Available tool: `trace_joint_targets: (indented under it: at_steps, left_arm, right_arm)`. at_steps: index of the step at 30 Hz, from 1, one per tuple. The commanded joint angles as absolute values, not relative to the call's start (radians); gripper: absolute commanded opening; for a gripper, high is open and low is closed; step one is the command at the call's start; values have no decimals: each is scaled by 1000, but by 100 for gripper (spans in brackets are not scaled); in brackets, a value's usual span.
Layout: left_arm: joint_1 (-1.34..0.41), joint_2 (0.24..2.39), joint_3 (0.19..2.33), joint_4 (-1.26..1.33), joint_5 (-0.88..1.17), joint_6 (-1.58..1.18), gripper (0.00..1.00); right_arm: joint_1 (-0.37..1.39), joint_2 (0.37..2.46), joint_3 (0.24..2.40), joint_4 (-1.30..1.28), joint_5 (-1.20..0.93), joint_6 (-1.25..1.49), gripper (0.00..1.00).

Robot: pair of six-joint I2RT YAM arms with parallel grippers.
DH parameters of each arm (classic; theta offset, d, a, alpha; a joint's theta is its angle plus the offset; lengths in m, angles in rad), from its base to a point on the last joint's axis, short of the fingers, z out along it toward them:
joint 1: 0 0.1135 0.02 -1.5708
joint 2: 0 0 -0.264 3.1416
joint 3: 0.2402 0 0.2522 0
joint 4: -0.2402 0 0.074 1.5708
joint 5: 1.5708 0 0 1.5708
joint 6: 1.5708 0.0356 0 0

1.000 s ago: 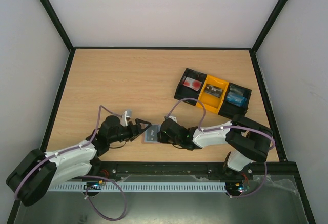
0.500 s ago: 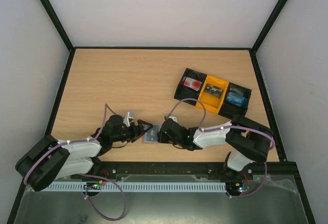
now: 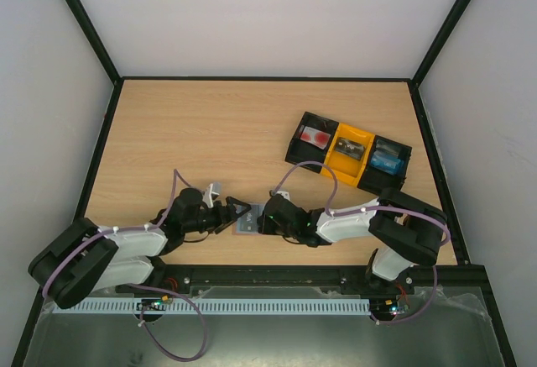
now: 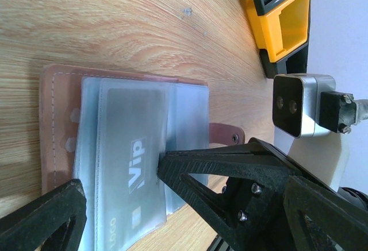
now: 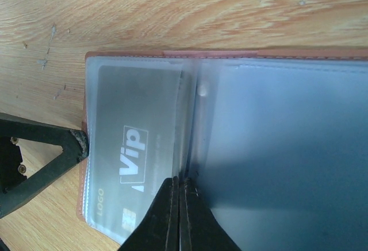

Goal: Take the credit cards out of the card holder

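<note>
**Top view:** The card holder (image 3: pixel 245 222) lies on the wooden surface (image 3: pixel 210 132) low in the frame, a little left of centre. The left pincer (image 3: pixel 234 213) comes at it from the left and the right pincer (image 3: pixel 257 220) from the right. The left is spread open; the right is too small here to tell how it is set. A black-and-yellow tray (image 3: pixel 352 150) sits well apart at right of centre.

**Left wrist view:** The holder lies open and flat at lower left, with its clear sleeves facing up. A card marked "Vip" (image 4: pixel 129 153) sits in one sleeve. The left pincer is spread, one finger in each bottom corner. The right pincer's black tip rests on the sleeves between them.

**Right wrist view:** The right pincer is pressed together at bottom centre, at the seam between sleeves. I cannot tell whether any plastic is caught in it. One left finger touches the holder's left edge.
</note>
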State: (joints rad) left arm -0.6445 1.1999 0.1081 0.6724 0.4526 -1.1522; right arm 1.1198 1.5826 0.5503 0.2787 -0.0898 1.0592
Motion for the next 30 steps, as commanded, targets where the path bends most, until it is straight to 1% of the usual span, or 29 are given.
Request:
trace_joint_targets:
  at_steps: [1, 5, 11, 16, 23, 30]
  left_arm:
    - [-640, 1198, 109, 688, 461, -1132, 94]
    - [-640, 1214, 104, 720, 477, -1143, 94]
    - [-650, 1209, 102, 773, 508, -1177, 87]
    - [-653, 1176, 107, 761, 507, -1184, 84]
    - [-652, 1124, 129, 611, 448, -1117, 88]
    - [-652, 1146, 126, 607, 436, -1097, 89]
  right_arm:
    - [1126, 1614, 517, 254, -87, 1060, 2]
    - [1126, 1623, 518, 259, -91, 1063, 2]
    - [1126, 1621, 508, 267, -91, 1066, 2]
    - [1126, 1621, 500, 276, -91, 1070, 2]
    - [1126, 1612, 495, 274, -88, 1071, 2]
    - [1126, 1612, 498, 275, -89, 1071, 2]
